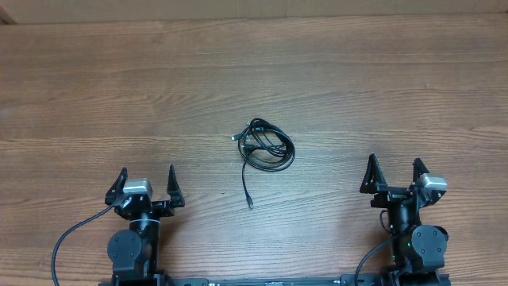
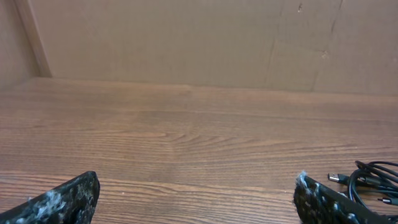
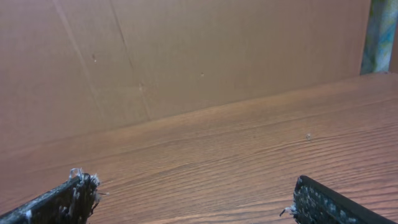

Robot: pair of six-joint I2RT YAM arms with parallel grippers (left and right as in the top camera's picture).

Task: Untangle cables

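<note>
The cables (image 1: 266,146) lie as a small tangled black coil near the middle of the wooden table, with one loose end trailing toward the front to a small plug (image 1: 250,205). In the left wrist view the cables (image 2: 373,176) show at the far right edge, just past the right finger. My left gripper (image 1: 148,178) rests at the front left, open and empty, well left of the coil. At the front right my right gripper (image 1: 394,168) is open too, nothing between its fingers; the cables are out of its wrist view.
The wooden table (image 1: 119,95) stretches back to a cardboard wall (image 2: 186,37). A wall corner (image 2: 34,43) shows at the left and a coloured strip (image 3: 379,34) at the far right. Both arm bases (image 1: 133,248) (image 1: 419,245) stand at the front edge.
</note>
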